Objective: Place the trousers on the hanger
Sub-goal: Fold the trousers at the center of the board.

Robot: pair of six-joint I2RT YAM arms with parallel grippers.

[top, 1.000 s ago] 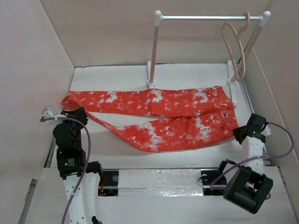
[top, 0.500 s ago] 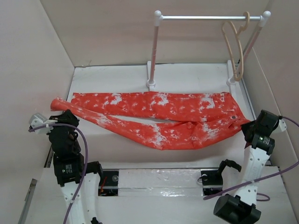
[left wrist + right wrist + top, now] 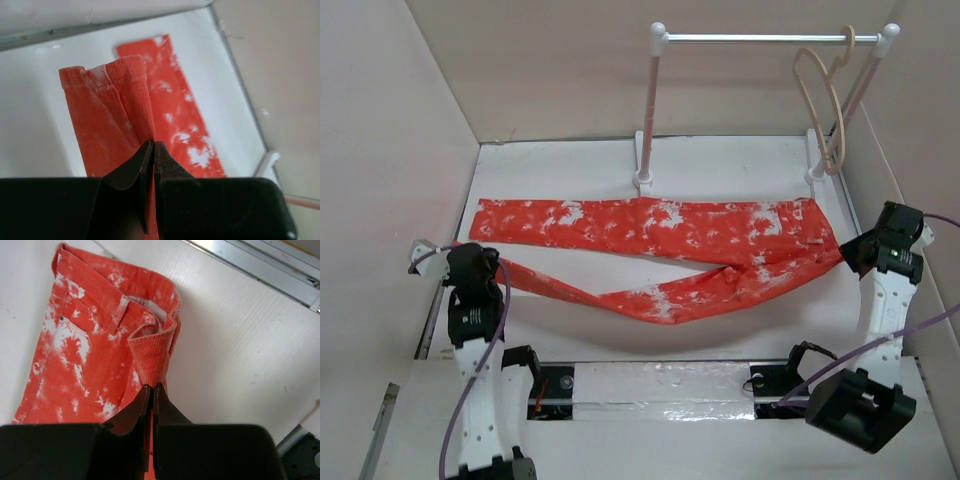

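The red-orange trousers (image 3: 650, 228) with white blotches lie stretched across the table. The far leg lies flat and the near leg (image 3: 650, 298) hangs lifted between my grippers. My left gripper (image 3: 490, 268) is shut on the near leg's cuff (image 3: 125, 100). My right gripper (image 3: 855, 252) is shut on the waistband (image 3: 152, 352) at the right. The pale wooden hanger (image 3: 823, 100) hangs by its hook from the rack's bar at the back right, apart from both grippers.
A white-posted rack with a metal bar (image 3: 755, 38) stands at the back, its feet (image 3: 643, 180) just behind the trousers. Beige walls (image 3: 390, 150) close in left, back and right. The arm bases and a metal rail (image 3: 660, 385) run along the near edge.
The right gripper has lifted, the left has come down, and they have pulled apart with the cloth. The near leg has drawn taut and narrower, the waist end has shifted right, and the left cuff has come down towards the table.
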